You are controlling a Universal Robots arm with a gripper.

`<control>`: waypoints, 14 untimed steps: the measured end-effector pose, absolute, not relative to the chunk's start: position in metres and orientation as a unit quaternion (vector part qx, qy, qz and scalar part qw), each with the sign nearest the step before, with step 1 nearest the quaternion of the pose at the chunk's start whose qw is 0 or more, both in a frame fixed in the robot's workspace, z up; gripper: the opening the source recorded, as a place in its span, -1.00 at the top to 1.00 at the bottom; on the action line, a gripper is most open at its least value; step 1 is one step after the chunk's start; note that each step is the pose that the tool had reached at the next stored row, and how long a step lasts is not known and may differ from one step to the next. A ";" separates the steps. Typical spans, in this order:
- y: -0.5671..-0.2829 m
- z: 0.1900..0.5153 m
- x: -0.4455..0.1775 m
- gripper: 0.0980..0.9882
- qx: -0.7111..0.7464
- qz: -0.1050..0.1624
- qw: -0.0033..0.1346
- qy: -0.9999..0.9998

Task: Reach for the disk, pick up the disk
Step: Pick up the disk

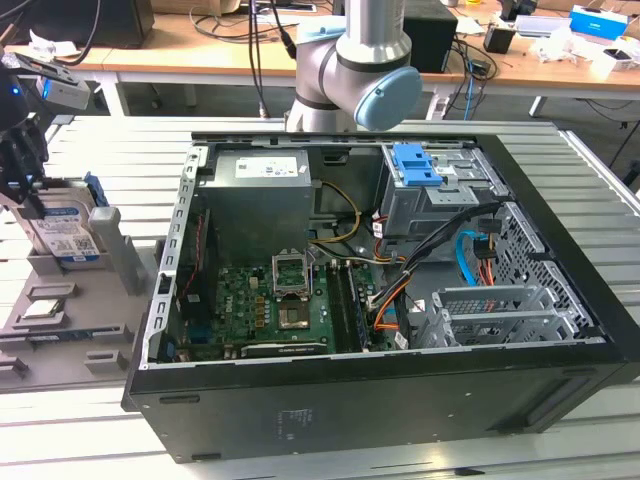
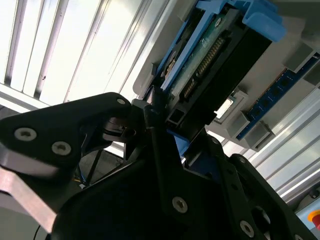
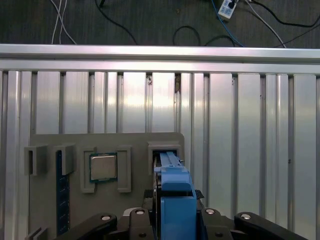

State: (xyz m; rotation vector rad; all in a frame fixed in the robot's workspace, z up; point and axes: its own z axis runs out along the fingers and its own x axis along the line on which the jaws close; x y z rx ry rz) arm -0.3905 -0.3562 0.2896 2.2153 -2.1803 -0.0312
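**Gripper over the disk at the grey holder**

The gripper point(image 1: 25, 190) was at the far edge of the exterior view's left, well apart from the open computer case point(image 1: 350, 410) that stood in the middle of the table point(image 3: 250, 125). It hung directly over the disk point(image 1: 62, 228) and reached down around its upper part. In both wrist views the black gripper body sat on both sides of the disk, very near to it. Whether it was pinching the disk or only standing around it, I cannot tell.

The disk stood on its edge in a slot of the grey holder plate point(image 1: 100, 330), which lay flat on the metal slats of the table. Its white-and-blue label faced the exterior view, and a blue rail ran along its side. In the first wrist view its lower end sat inside the slot.

A small square chip point(image 3: 103, 166) lay in a recess of the same plate, just beside the disk's slot and not touching the disk. Inside the case, a blue bracket point(image 1: 415, 165) sat on top of the metal drive cage, on the far side of the case toward the exterior view's right.
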 end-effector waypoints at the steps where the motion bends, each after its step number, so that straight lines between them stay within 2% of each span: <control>1: -0.356 0.289 -0.391 0.39 0.713 -0.010 0.017 -0.701; 14: -0.356 0.293 -0.390 0.39 0.713 -0.010 0.016 -0.701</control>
